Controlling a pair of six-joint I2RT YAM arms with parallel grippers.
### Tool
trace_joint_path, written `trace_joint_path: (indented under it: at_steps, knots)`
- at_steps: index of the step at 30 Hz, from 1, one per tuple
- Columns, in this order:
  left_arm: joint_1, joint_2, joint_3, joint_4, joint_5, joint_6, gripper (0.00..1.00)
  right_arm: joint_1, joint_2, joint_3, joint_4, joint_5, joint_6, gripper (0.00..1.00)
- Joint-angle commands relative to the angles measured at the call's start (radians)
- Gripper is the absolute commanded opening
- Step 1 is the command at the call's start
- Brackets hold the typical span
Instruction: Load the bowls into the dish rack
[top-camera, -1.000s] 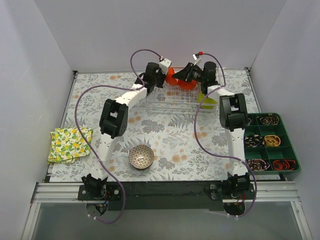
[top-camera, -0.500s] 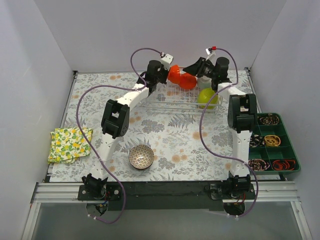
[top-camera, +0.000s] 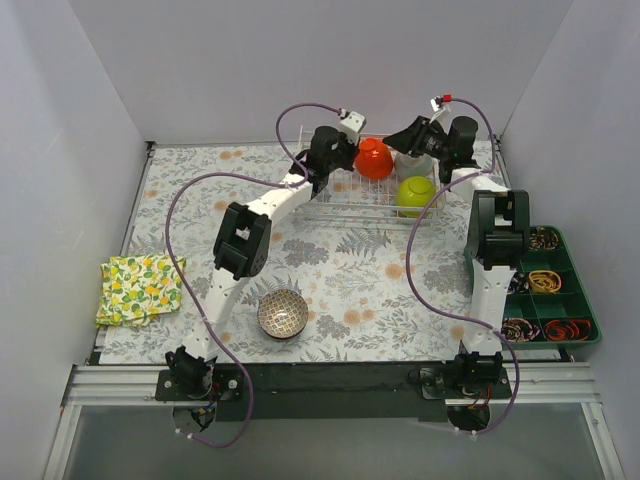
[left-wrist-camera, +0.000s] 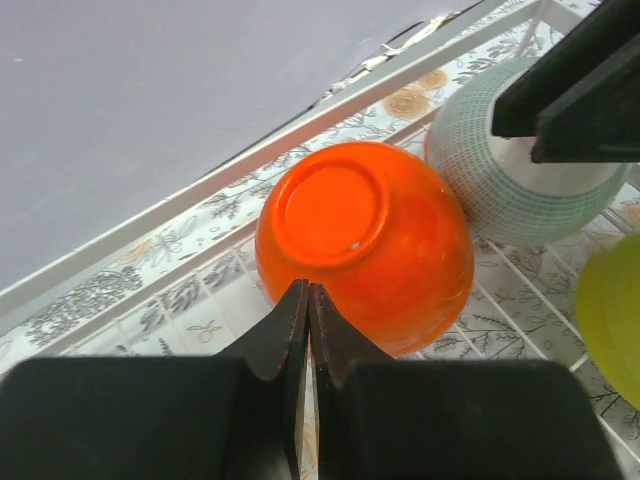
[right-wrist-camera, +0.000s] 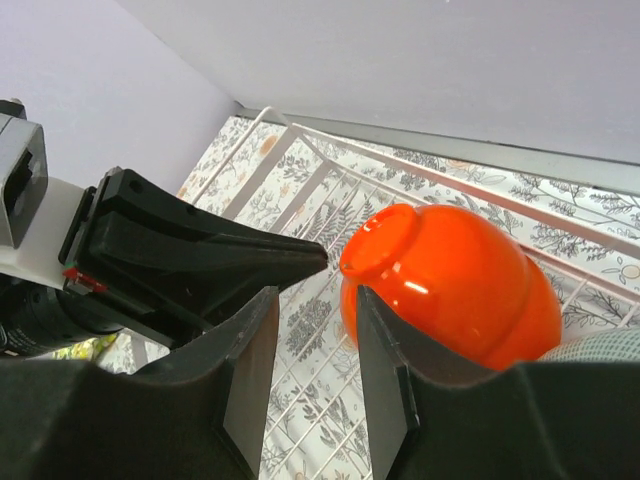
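Observation:
The plain orange-red bowl (top-camera: 374, 158) lies upside down in the wire dish rack (top-camera: 345, 205). It also shows in the left wrist view (left-wrist-camera: 365, 240) and the right wrist view (right-wrist-camera: 450, 285). My left gripper (top-camera: 350, 158) is shut and empty, its tips (left-wrist-camera: 308, 292) against the bowl's side. My right gripper (top-camera: 405, 140) is open (right-wrist-camera: 315, 300), one finger beside that bowl. A pale blue-green bowl (top-camera: 412, 163) and a lime-green bowl (top-camera: 415, 195) sit in the rack to the right. The dark patterned bowl (top-camera: 282, 313) stands on the table, near the front.
A dark green compartmented tray (top-camera: 567, 305) of small items stands at the right edge. A yellow patterned cloth (top-camera: 140, 288) lies at the left edge. White walls close in the table at the back and sides.
The orange-red bowl and both grippers have moved right along the rack. The bowl now rests upside down beside the pale bowl. The lime-green bowl, earlier partly hidden by the right arm, shows.

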Motion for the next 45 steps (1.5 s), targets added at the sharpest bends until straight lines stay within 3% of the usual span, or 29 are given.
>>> trace_joint_path:
  at_steps: [1,7,8,11,14,15,18,22,25,26,29,33,36,40,45]
  knots:
    - [-0.010,-0.014,0.023,0.040,0.017,-0.025,0.00,-0.004,-0.083,-0.021,0.031,-0.025,-0.035,0.45]
    - [-0.010,-0.042,0.074,-0.015,-0.080,-0.014,0.00,0.004,-0.087,-0.012,0.008,-0.034,-0.064,0.45]
    - [-0.004,-0.056,0.078,-0.026,-0.106,-0.013,0.04,0.004,-0.096,-0.013,0.003,-0.036,-0.068,0.45]
    - [0.014,-0.172,0.011,-0.040,-0.099,-0.007,0.30,0.004,-0.136,-0.035,-0.018,-0.040,-0.104,0.45]
    - [0.022,-0.347,-0.134,-0.045,-0.042,0.047,0.40,0.002,-0.190,-0.071,-0.061,-0.040,-0.157,0.46]
    - [0.022,-0.393,-0.171,-0.046,-0.011,0.058,0.50,0.002,-0.207,-0.084,-0.075,-0.042,-0.173,0.46]
    - [0.026,-0.578,-0.338,-0.028,-0.006,0.117,0.70,0.005,-0.288,-0.153,-0.121,-0.027,-0.246,0.47]
    - [0.055,-0.773,-0.555,-0.035,-0.107,0.163,0.86,0.045,-0.436,-0.205,-0.330,-0.013,-0.451,0.48]
    - [0.130,-0.858,-0.615,-0.164,-0.180,0.144,0.95,0.138,-0.553,-0.228,-0.507,-0.014,-0.654,0.51]
    - [0.187,-0.887,-0.647,-0.202,-0.180,0.098,0.97,0.171,-0.581,-0.243,-0.648,-0.014,-0.837,0.52]
    - [0.311,-0.906,-0.655,-0.421,-0.062,0.005,0.98,0.319,-0.682,-0.285,-0.870,0.030,-1.124,0.53]
    - [0.396,-0.999,-0.765,-0.636,-0.078,-0.051,0.98,0.523,-0.773,-0.384,-1.032,0.163,-1.367,0.55]
    - [0.436,-1.126,-0.951,-0.632,-0.088,-0.057,0.98,0.721,-0.826,-0.449,-1.088,0.292,-1.510,0.58]
    - [0.464,-1.422,-1.144,-0.638,-0.092,-0.024,0.98,0.991,-0.897,-0.605,-1.079,0.375,-1.587,0.59]
    - [0.516,-1.645,-1.234,-0.722,-0.106,0.018,0.98,1.101,-0.853,-0.608,-1.072,0.432,-1.566,0.58]
